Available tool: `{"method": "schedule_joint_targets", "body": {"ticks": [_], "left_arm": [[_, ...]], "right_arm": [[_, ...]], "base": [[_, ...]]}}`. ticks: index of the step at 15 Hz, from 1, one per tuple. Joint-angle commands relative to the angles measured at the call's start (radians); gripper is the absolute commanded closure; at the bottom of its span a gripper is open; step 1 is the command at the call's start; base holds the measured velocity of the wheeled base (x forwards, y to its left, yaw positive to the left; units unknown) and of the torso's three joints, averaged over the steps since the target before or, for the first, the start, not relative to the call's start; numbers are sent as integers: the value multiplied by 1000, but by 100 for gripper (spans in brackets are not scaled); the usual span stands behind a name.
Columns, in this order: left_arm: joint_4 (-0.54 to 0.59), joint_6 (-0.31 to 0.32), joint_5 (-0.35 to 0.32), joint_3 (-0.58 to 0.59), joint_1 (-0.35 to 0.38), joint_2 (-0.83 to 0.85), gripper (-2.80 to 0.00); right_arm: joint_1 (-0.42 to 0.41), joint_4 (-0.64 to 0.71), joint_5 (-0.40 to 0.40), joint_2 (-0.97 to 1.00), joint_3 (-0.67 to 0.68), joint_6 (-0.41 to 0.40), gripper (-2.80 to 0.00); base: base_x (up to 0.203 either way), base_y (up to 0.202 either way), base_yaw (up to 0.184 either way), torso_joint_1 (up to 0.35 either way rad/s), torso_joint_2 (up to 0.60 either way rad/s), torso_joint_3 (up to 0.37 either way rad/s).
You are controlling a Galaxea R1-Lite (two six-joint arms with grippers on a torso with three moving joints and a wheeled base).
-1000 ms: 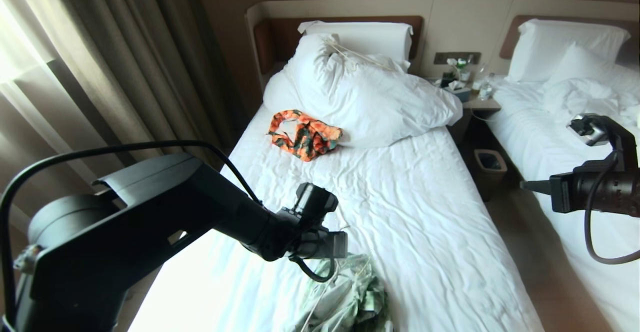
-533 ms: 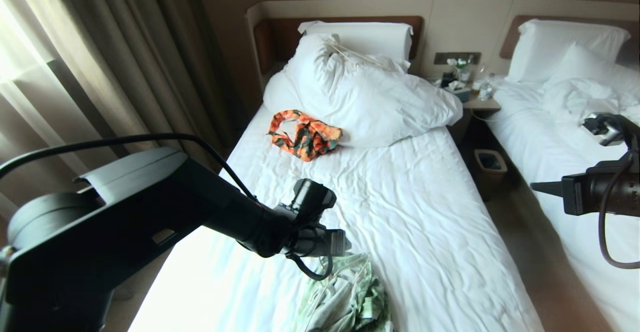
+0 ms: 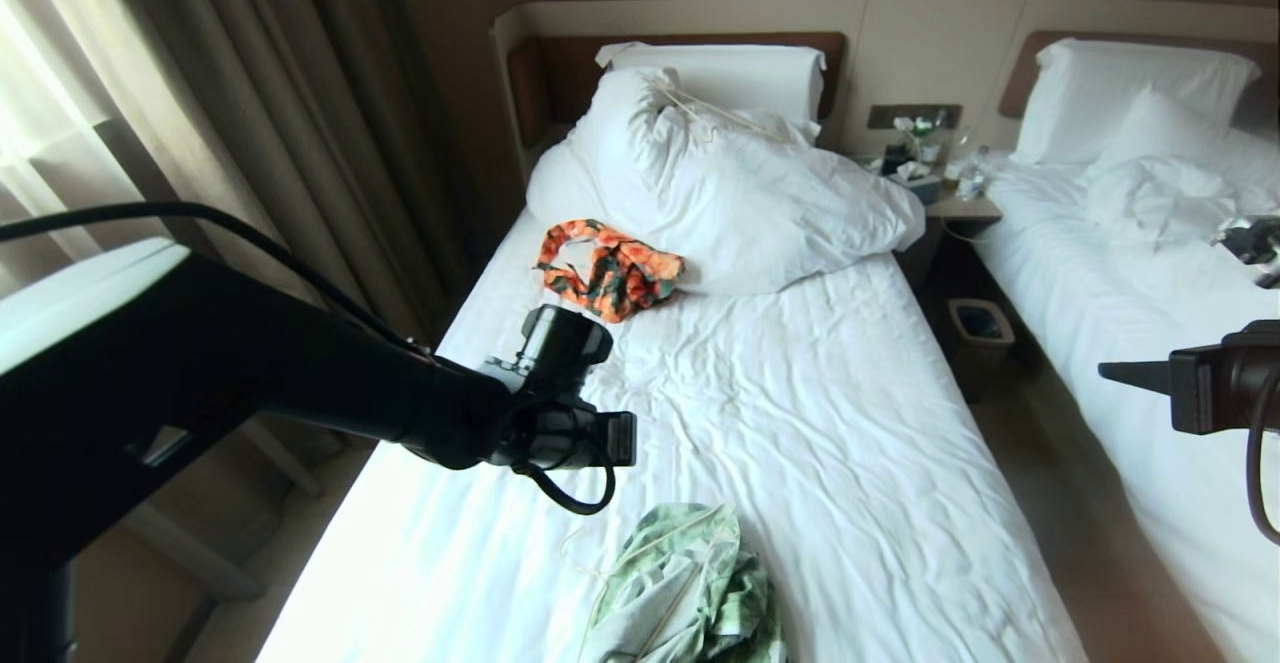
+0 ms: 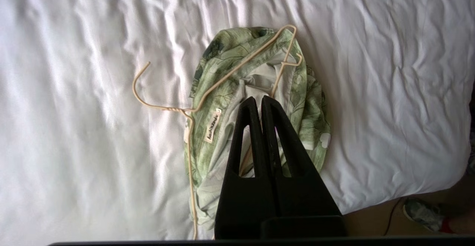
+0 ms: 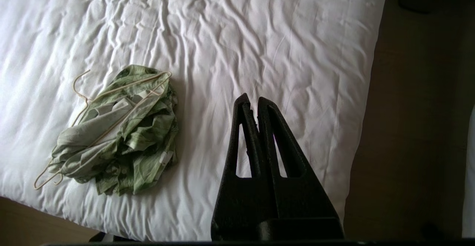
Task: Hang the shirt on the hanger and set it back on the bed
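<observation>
**Shirt and hanger lie bundled near the foot of the bed, both grippers empty**

The green printed shirt (image 4: 256,101) lies crumpled on the bed (image 3: 850,443), close to its foot edge. The cream wire hanger (image 4: 193,108) is threaded partly through it: one shoulder of the wire runs inside the collar area, while the hook and twisted neck stick out onto the sheet beside the shirt's white neck label. The shirt is bunched rather than draped, so by my reading the hanging looks rough at best, though the bundle does rest on the bed as the task asks.

The left gripper (image 4: 258,99) hangs above the shirt with its jaws pressed together and nothing between them; it touches neither cloth nor wire. The right gripper (image 5: 251,99) is off to the shirt's side, over bare sheet near the bed's edge, jaws likewise closed and empty.

Farther from the shirt, toward the headboard, an orange-and-dark-green patterned garment (image 3: 608,270) lies just below the big white pillows (image 3: 730,183). Beyond the shirt's side of the bed are a nightstand (image 3: 950,205), a small bin (image 3: 982,331) on the floor and a second white bed (image 3: 1130,273). Curtains (image 3: 250,123) hang on the opposite side. Nothing lies between the shirt and either gripper; the loose folds under the hanger are the only hindrance to tidying it.
</observation>
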Motion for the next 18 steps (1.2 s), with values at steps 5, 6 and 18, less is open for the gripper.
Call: {"method": "schedule_joint_targets", "body": {"ticks": [5,6,18], "left_arm": [[-11,7,158,88,19,-276,0],[-11,9,210,92,28,-345,0],[-5,171,377,518,470,-1513,0]], "right_arm": [[2,20,2,-150,62,1,0],[-2,23,0,-192,76,4,0],[133,245,4,-787,307,96,0]], "base": [[0,0,0,0,0,0],[0,0,0,0,0,0],[0,0,0,0,0,0]]}}
